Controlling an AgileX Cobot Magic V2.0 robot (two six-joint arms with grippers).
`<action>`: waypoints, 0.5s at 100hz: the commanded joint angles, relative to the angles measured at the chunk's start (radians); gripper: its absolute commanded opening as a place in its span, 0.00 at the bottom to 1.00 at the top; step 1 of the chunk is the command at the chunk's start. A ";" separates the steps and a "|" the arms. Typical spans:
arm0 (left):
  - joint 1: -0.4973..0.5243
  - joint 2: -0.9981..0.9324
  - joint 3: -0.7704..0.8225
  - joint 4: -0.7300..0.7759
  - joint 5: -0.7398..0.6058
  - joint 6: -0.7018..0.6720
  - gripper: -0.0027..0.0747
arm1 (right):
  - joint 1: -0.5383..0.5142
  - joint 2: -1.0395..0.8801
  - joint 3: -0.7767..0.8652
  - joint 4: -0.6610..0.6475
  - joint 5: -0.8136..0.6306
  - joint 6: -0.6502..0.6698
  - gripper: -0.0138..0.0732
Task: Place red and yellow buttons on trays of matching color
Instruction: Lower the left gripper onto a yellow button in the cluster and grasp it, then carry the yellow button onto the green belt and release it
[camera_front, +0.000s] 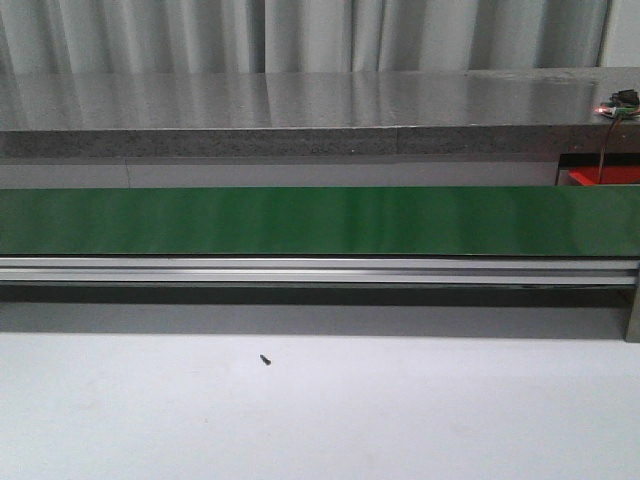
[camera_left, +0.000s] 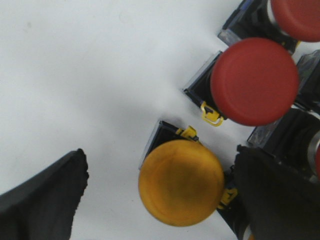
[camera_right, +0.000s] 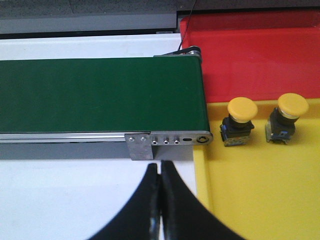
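My left gripper (camera_left: 157, 195) is spread wide, straddling the yellow button (camera_left: 181, 182) at lower centre, ready to pinch; red buttons (camera_left: 254, 80) crowd the upper right. My right gripper (camera_right: 160, 200) waits pressed closed, empty, beside the yellow tray (camera_right: 260, 195).

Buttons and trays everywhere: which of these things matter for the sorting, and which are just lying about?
Part of the job:
yellow button between the open left jaws
red buttons
yellow tray holding two yellow buttons
red tray
green conveyor belt

Just lying about:
small dark screw
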 joint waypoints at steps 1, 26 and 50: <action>0.001 -0.052 -0.033 -0.005 -0.031 -0.012 0.74 | 0.001 0.004 -0.026 -0.014 -0.067 -0.008 0.08; 0.001 -0.052 -0.034 -0.007 -0.035 -0.012 0.37 | 0.001 0.004 -0.026 -0.014 -0.067 -0.008 0.08; 0.001 -0.058 -0.034 -0.018 -0.040 -0.012 0.25 | 0.001 0.004 -0.026 -0.014 -0.068 -0.008 0.08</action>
